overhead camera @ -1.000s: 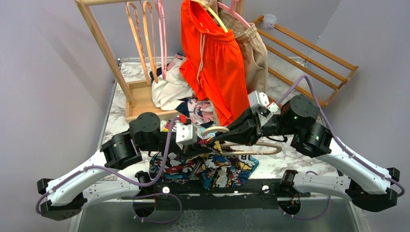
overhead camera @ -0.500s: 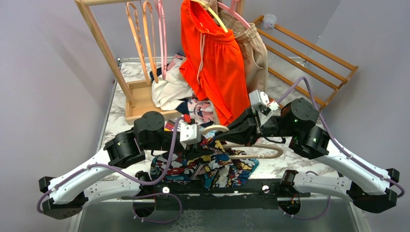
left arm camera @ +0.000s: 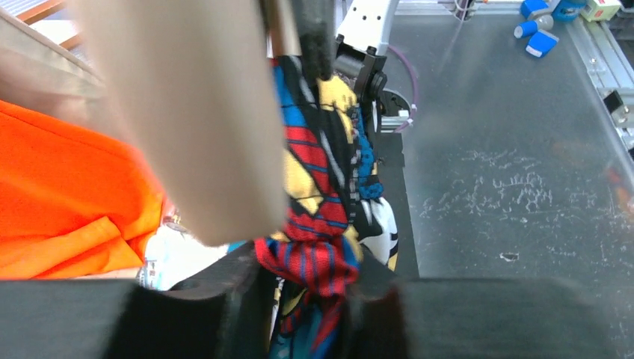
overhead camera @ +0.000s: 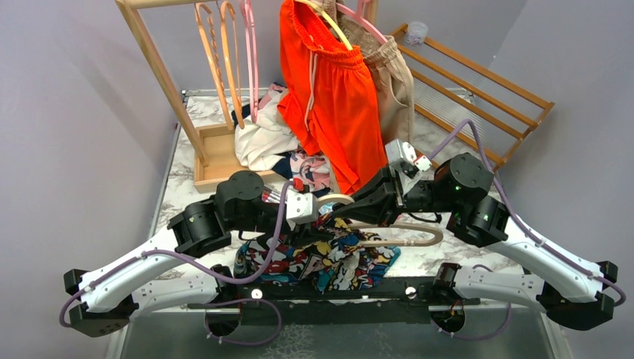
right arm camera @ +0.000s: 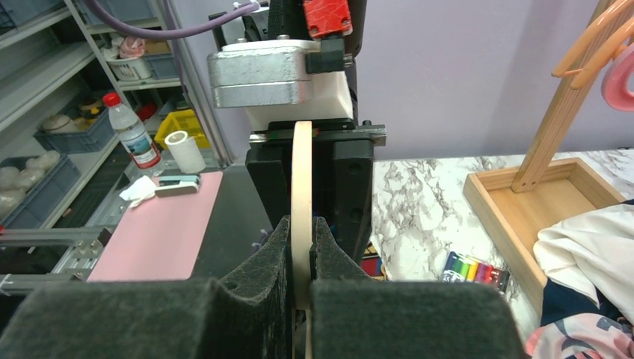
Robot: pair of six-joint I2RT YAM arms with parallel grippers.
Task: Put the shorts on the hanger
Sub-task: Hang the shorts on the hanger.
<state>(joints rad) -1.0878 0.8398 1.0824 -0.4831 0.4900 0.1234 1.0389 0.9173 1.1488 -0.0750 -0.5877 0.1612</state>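
Top external view showed the shorts (overhead camera: 314, 258) lying in a heap at the near edge of the table (overhead camera: 426, 258), in the middle, with one bunch pulled up to the hanger (overhead camera: 407, 225) just above them. It was easy to guess what could have gone wrong. The cloth was already over the end of the hanger's arm. If the left gripper (overhead camera: 318, 215) let go too soon, the bunch could have slid off and dropped back on the heap. The shorts were also crumpled, so a leg could have caught the wrong way and hung crooked. The hanger was held by a thin part only, so a hard tug on the cloth could have twisted it in the grip or pulled it loose. The orange shorts (overhead camera: 336, 97) hung near behind, and a big swing could have bumped them. Left wrist view showed the left fingers (left arm camera: 239, 295) part way apart. A red and blue bunch of the shorts filled the gap and touched both sides. I could not tell if they were pinching it or had let it go loose. Right wrist view showed the right gripper (right arm camera: 301, 288) clenched tight on the hanger, its soft black pads (right arm camera: 254, 299) pressed on both sides of the thin cream edge.
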